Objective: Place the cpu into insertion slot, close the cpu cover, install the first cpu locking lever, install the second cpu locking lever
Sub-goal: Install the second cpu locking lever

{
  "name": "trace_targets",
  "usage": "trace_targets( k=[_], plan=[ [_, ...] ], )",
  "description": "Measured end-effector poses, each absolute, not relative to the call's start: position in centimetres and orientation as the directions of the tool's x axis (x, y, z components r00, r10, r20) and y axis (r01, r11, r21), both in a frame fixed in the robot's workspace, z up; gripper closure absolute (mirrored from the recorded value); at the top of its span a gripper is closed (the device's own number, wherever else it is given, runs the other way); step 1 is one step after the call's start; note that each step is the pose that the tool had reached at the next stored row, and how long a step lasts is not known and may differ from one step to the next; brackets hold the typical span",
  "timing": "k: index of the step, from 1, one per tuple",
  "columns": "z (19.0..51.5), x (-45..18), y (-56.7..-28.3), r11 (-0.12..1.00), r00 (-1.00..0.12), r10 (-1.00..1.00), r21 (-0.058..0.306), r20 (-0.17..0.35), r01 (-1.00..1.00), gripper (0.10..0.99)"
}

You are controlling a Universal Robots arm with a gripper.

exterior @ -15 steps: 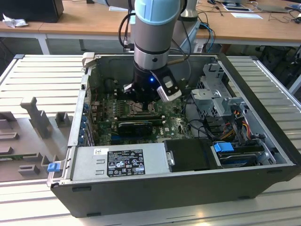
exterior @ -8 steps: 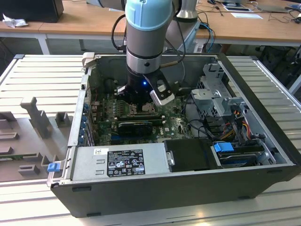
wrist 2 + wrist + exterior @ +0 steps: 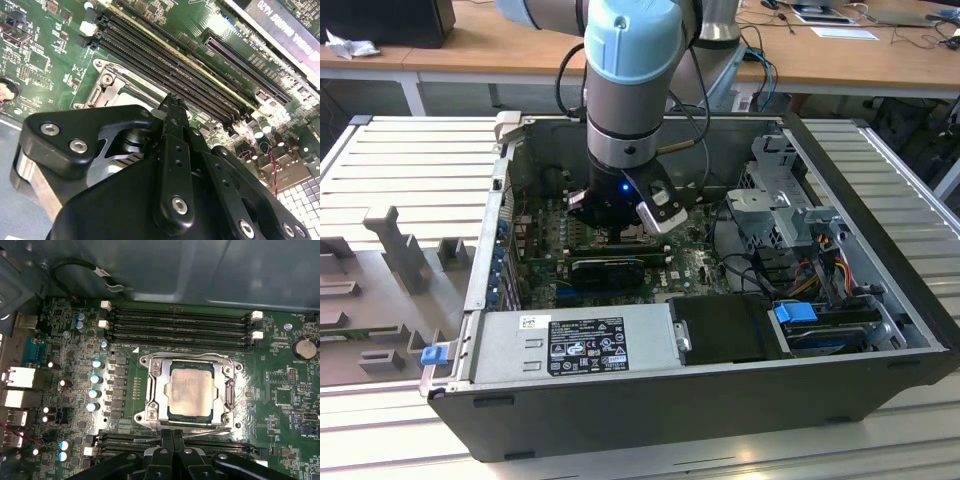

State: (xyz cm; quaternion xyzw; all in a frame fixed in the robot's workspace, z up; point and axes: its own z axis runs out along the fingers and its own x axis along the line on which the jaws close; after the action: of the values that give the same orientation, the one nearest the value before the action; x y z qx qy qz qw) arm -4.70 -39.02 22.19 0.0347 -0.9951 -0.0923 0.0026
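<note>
In the first wrist view the cpu (image 3: 191, 389), a pale silver square, lies flat in the insertion slot (image 3: 142, 416). The cpu cover (image 3: 156, 390), a silvery frame, is down around it. One thin lever (image 3: 230, 394) runs along one side of the socket. Another thin lever (image 3: 216, 430) runs along the edge nearest my gripper (image 3: 173, 436). The black fingers are shut together, with their tips at that lever and nothing visibly held between them. In the second wrist view the gripper (image 3: 172, 102) hides most of the socket; one corner of the cover (image 3: 111, 82) shows. In the exterior view the gripper (image 3: 620, 228) is low inside the computer case.
Long black memory slots (image 3: 180, 322) flank the socket on both sides. A row of capacitors (image 3: 94, 385) stands beside it. In the exterior view a black card (image 3: 610, 268), the power supply (image 3: 580, 345), a drive cage (image 3: 780, 195) and cables (image 3: 820, 260) crowd the open case.
</note>
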Motion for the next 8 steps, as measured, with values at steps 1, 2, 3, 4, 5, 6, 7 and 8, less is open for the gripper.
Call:
trace_targets(
  k=[1,2,3,4,5,6,7,8],
  plan=[
    [22.19,-4.70,-39.02,0.981,-0.998,-0.070,0.184,-0.001,-0.069,0.980],
    [22.19,-4.70,-39.02,0.981,-0.998,-0.070,0.184,-0.001,-0.069,0.980],
    [22.19,-4.69,-39.02,0.981,-0.998,-0.070,0.184,-0.001,-0.069,0.980],
    [22.19,-4.70,-39.02,0.981,-0.998,-0.070,0.184,-0.001,-0.069,0.980],
    [22.19,-4.71,-39.03,0.980,-0.998,-0.070,0.187,-0.001,-0.069,0.980],
    [22.18,-4.73,-39.02,0.979,-0.997,-0.074,0.191,-0.002,-0.073,0.980],
    [22.17,-4.87,-39.04,0.977,-0.996,-0.084,0.196,-0.002,-0.082,0.980],
    [22.14,-5.06,-39.07,0.975,-0.996,-0.092,0.200,-0.002,-0.091,0.980]
  ],
)
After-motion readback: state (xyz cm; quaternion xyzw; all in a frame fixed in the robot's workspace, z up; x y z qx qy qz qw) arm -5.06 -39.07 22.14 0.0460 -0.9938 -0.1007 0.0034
